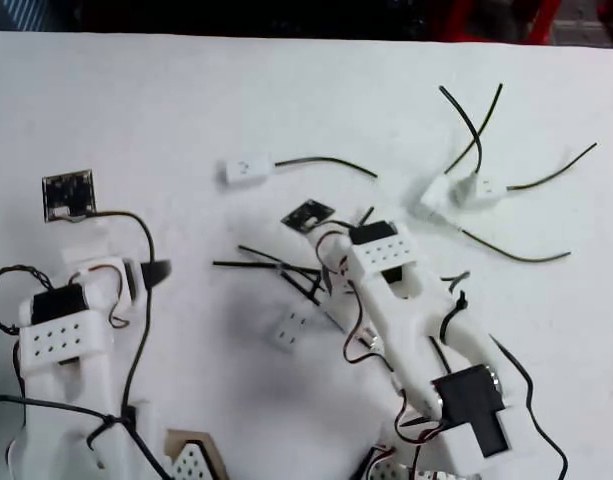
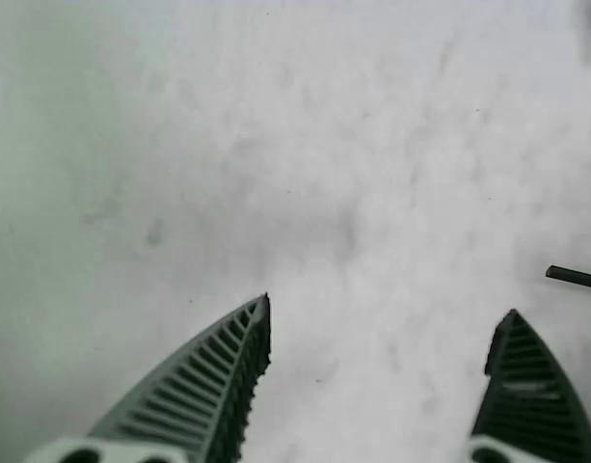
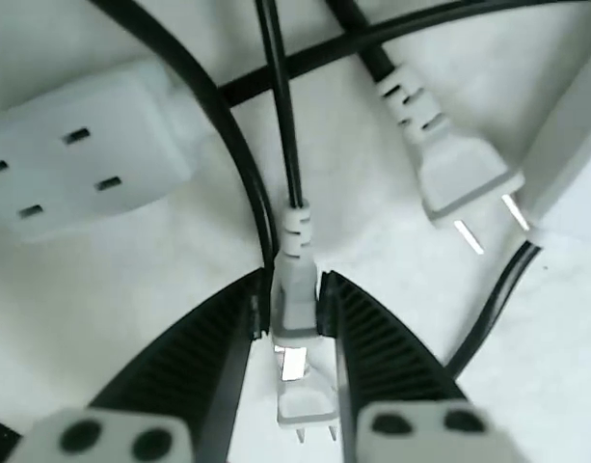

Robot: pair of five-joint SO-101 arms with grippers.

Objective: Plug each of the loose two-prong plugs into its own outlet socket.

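Observation:
In the right wrist view my right gripper (image 3: 293, 278) is shut on the neck of a white two-prong plug (image 3: 308, 391) with a black cord. A white outlet socket (image 3: 73, 164) lies to its upper left. A second white plug (image 3: 454, 169) lies loose, its prongs pointing at another white socket block (image 3: 575, 154). From above, the right gripper (image 1: 331, 278) sits in a tangle of black cords beside a small socket (image 1: 291, 327). My left gripper (image 2: 389, 307) stands open over bare table; in the high view the left gripper (image 1: 136, 275) is at the left.
More white sockets with black cords lie farther back: one (image 1: 248, 168) at the centre and a pair (image 1: 464, 190) at the right. A black cord end (image 2: 575, 278) lies near the left gripper. The white table (image 1: 136, 100) has free room at the back left.

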